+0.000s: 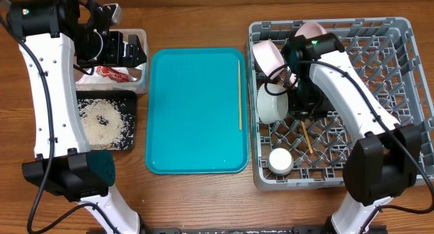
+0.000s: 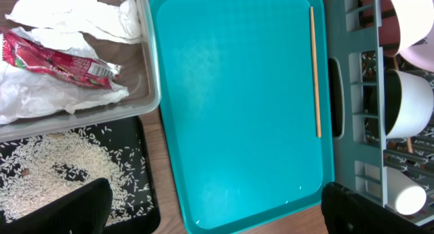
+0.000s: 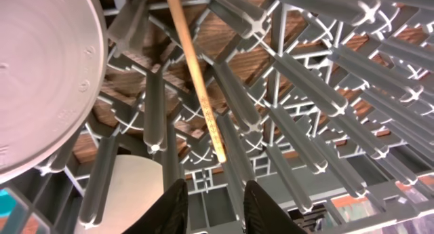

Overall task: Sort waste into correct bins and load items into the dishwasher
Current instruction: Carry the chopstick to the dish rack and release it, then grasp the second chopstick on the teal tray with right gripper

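Black jaws of our right gripper [image 3: 215,193] stand parted and empty above one chopstick [image 3: 196,78] in the dish rack [image 3: 339,71]. The second chopstick [image 1: 239,95] lies on the right side of the teal tray [image 1: 193,125], long axis near-to-far, nearer this arm than our left gripper [image 1: 132,52], splayed over the clear tub [image 1: 144,81].

This looks like a robot test bench in a lab, set up as a kitchen clean-up station. 2 white-and-black robot arms, the left arm [image 1: 51,91] and the right arm [image 1: 346,85], stand on a plain wooden table [image 1: 196,200], with black cables [image 1: 41,173] running along them. Kitchen things lie in a tidy row: a clear tub [image 1: 140,57], a black tray [image 1: 129,119] of rice [image 1: 102,119], a teal tray [image 1: 196,125], and a grey dish rack [image 1: 400,64] holding a bowl [image 1: 272,104] and a cup [image 1: 280,160].
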`<state>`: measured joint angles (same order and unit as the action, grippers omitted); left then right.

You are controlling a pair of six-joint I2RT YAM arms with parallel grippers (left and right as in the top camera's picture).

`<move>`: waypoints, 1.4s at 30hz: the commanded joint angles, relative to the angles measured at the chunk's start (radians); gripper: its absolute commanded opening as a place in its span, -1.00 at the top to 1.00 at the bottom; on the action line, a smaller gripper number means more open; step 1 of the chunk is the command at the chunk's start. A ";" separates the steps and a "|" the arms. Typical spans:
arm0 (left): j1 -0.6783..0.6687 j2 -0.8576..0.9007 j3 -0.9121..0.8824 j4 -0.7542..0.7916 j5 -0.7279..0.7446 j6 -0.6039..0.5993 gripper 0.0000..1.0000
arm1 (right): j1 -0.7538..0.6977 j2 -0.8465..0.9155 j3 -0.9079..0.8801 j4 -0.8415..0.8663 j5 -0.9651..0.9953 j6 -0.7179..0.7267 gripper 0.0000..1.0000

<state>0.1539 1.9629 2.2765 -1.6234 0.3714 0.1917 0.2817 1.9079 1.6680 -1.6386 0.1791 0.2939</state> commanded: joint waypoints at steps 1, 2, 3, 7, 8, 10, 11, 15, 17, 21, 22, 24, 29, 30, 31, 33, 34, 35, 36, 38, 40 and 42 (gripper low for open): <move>-0.004 -0.021 0.021 0.003 0.013 0.011 -1.00 | 0.005 -0.024 0.156 0.004 -0.077 0.005 0.26; -0.004 -0.021 0.021 0.003 0.013 0.011 -1.00 | 0.014 -0.024 0.196 0.015 -0.117 0.004 0.20; -0.004 -0.021 0.021 0.003 0.013 0.011 -1.00 | 0.030 -0.024 0.232 0.037 -0.150 -0.001 0.17; -0.004 -0.021 0.021 0.003 0.013 0.011 -1.00 | 0.128 -0.024 0.290 0.175 -0.193 -0.013 -0.10; -0.004 -0.021 0.021 0.003 0.013 0.011 -1.00 | 0.164 -0.023 0.289 0.225 -0.192 -0.013 -0.22; -0.004 -0.021 0.021 0.003 0.013 0.011 -1.00 | 0.228 -0.012 0.280 0.316 -0.190 -0.010 -0.34; -0.004 -0.021 0.021 0.003 0.013 0.011 -1.00 | 0.261 0.001 0.275 0.358 -0.178 -0.008 -0.36; -0.004 -0.021 0.021 0.003 0.013 0.011 -1.00 | 0.352 0.076 0.275 0.447 -0.087 0.040 -0.43; -0.004 -0.021 0.021 0.003 0.013 0.011 -1.00 | 0.379 0.128 0.275 0.469 -0.027 0.072 -0.43; -0.004 -0.021 0.021 0.003 0.013 0.011 -1.00 | 0.386 0.234 0.275 0.508 -0.006 0.082 -0.43; -0.004 -0.021 0.021 0.003 0.013 0.011 -1.00 | 0.383 0.261 0.275 0.513 0.006 0.090 -0.42; -0.004 -0.021 0.021 0.003 0.013 0.011 -0.99 | 0.373 0.298 0.275 0.518 0.034 0.100 -0.41; -0.004 -0.021 0.021 0.003 0.013 0.011 -1.00 | 0.337 0.378 0.275 0.521 0.040 0.099 -0.39; -0.004 -0.021 0.021 0.003 0.013 0.011 -1.00 | 0.330 0.390 0.275 0.521 0.038 0.099 -0.38; -0.004 -0.021 0.021 0.003 0.013 0.011 -1.00 | 0.324 0.401 0.275 0.520 0.033 0.099 -0.38; -0.004 -0.021 0.021 0.003 0.013 0.011 -1.00 | 0.317 0.418 0.275 0.521 0.016 0.099 -0.37; -0.004 -0.021 0.021 0.003 0.013 0.011 -0.99 | 0.313 0.425 0.275 0.523 0.007 0.098 -0.37; -0.004 -0.021 0.021 0.003 0.013 0.011 -1.00 | 0.312 0.428 0.275 0.525 -0.002 0.098 -0.36; -0.004 -0.021 0.021 0.003 0.013 0.011 -1.00 | 0.311 0.431 0.275 0.528 -0.010 0.098 -0.33; -0.004 -0.021 0.021 0.003 0.013 0.011 -1.00 | 0.307 0.432 0.275 0.531 -0.028 0.097 -0.29; -0.004 -0.021 0.021 0.003 0.013 0.011 -1.00 | 0.306 0.434 0.275 0.534 -0.043 0.096 -0.29; -0.004 -0.021 0.021 0.003 0.013 0.011 -1.00 | 0.306 0.440 0.275 0.538 -0.058 0.096 -0.27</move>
<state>0.1539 1.9629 2.2768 -1.6234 0.3714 0.1913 0.5964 2.3329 1.9373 -1.1091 0.1509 0.3885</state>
